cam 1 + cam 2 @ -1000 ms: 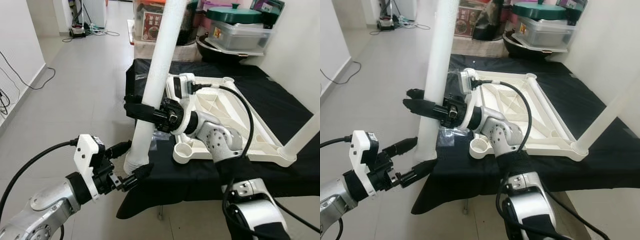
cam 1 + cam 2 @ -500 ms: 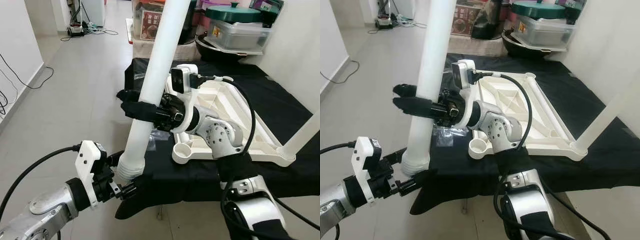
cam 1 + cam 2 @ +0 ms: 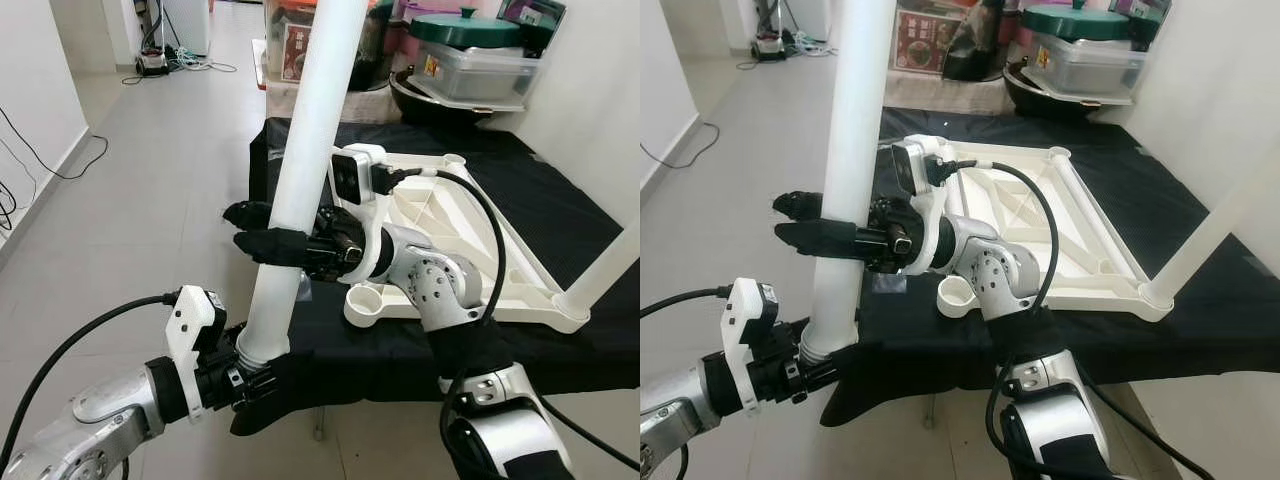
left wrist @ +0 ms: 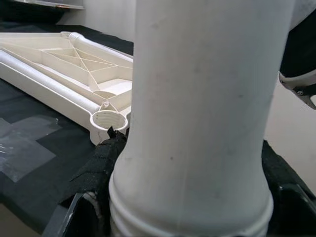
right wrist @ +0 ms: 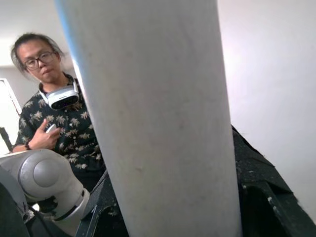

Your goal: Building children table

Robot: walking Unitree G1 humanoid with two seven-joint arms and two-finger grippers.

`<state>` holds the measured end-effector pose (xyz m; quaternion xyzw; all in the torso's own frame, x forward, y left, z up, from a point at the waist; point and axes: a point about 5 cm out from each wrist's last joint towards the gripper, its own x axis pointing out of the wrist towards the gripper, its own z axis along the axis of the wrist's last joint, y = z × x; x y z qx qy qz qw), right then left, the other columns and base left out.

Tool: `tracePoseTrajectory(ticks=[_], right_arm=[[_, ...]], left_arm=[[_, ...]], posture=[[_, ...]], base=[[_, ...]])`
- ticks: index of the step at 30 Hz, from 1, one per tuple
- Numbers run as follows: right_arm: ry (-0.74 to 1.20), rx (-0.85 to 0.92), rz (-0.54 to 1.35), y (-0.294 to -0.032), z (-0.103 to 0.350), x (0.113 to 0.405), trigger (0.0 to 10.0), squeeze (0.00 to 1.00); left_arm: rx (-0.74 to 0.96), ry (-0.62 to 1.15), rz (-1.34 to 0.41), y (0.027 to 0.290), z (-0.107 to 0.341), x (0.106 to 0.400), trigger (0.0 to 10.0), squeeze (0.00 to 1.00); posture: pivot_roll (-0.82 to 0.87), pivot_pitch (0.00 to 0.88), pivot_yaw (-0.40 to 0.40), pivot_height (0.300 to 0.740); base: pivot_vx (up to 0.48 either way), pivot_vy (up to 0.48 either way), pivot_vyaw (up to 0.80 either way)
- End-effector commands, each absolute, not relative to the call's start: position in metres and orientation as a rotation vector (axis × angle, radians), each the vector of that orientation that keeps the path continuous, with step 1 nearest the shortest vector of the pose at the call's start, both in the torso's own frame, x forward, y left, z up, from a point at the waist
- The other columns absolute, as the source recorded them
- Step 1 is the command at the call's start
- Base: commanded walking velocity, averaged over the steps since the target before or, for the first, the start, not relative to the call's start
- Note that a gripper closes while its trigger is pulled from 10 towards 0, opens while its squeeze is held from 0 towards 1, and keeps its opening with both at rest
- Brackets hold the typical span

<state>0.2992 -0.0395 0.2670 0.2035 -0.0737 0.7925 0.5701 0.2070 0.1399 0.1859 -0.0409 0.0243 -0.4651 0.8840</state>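
the white table leg (image 3: 300,170) stands nearly upright off the near-left corner of the upturned tabletop (image 3: 470,240). right pincer (image 3: 262,232) is clamped round its middle, left pincer (image 3: 262,372) seemingly clamped at its threaded foot. the empty corner socket (image 3: 366,301) lies just right of that foot.

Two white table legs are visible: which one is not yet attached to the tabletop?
The leg gripped by both grippers, left gripper and right gripper, off the table's edge; the other leg stands in the tabletop's corner socket.

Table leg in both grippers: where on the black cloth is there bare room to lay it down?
Bare black cloth runs between the tabletop frame and the wall. The back edge is crowded with storage bins. Near the corner socket, cloth is tight.
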Motion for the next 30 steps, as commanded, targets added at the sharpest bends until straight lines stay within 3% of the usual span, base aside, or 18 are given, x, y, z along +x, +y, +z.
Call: tracePoseTrajectory(ticks=[1,3,4,5,14,15,17,18,19,22,23,30], right_arm=[[-0.172,0.474,1.868,-0.037,0.268,0.296,0.0,0.00],[-0.161,0.469,1.823,-0.035,0.268,0.299,0.0,0.00],[-0.112,0.474,1.749,-0.031,0.267,0.306,10.0,0.00],[-0.094,0.498,1.662,-0.028,0.266,0.313,10.0,1.00],[-0.063,0.496,1.477,-0.026,0.264,0.326,10.0,1.00],[-0.045,0.477,1.341,-0.027,0.260,0.332,10.0,0.00],[-0.045,0.477,1.341,-0.027,0.260,0.332,10.0,0.00],[-0.027,0.490,1.214,-0.028,0.256,0.337,10.0,0.00],[0.012,0.514,1.107,-0.027,0.247,0.338,10.0,0.00],[0.041,0.531,1.042,-0.026,0.241,0.339,10.0,0.00],[0.068,0.556,1.001,-0.023,0.233,0.337,10.0,0.00],[0.115,0.630,0.954,-0.010,0.223,0.331,10.0,0.00]], left_arm=[[-0.066,0.052,-0.977,0.139,0.185,0.207,0.0,0.00],[-0.054,0.061,-0.979,0.139,0.183,0.206,0.0,0.00],[-0.048,0.068,-0.976,0.139,0.181,0.206,0.0,0.00],[-0.037,0.077,-0.967,0.139,0.179,0.207,0.0,0.00],[0.002,0.089,-0.916,0.141,0.176,0.210,0.0,0.00],[0.071,0.093,-0.799,0.147,0.174,0.220,3.4,0.00],[0.071,0.093,-0.799,0.147,0.174,0.220,3.4,0.00],[0.125,0.087,-0.646,0.155,0.173,0.234,3.8,0.00],[0.158,0.073,-0.510,0.158,0.174,0.247,6.8,0.00],[0.173,0.061,-0.430,0.159,0.174,0.255,6.8,0.00],[0.179,0.066,-0.386,0.155,0.172,0.261,9.4,0.00],[0.201,0.065,-0.386,0.136,0.169,0.274,9.6,0.00]], posture=[[0.15,0.000,-0.139,0.740],[0.15,0.000,-0.139,0.740],[0.15,0.000,-0.141,0.740],[0.15,0.000,-0.143,0.740],[0.16,0.000,-0.149,0.740],[0.16,0.000,-0.151,0.740],[0.16,0.000,-0.151,0.740],[0.16,0.000,-0.151,0.740],[0.15,0.000,-0.149,0.740],[0.15,0.000,-0.149,0.740],[0.15,0.000,-0.148,0.740],[0.15,0.000,-0.145,0.740]], base=[[0.000,0.000,0.00],[0.000,0.000,0.00],[0.000,0.000,0.00],[0.000,0.000,0.00],[0.000,0.000,0.00],[0.000,0.000,0.00],[0.000,0.000,0.00],[0.000,0.000,0.00],[0.000,0.000,0.00],[0.000,0.000,0.00],[0.000,0.000,0.00],[0.000,0.000,0.00]])
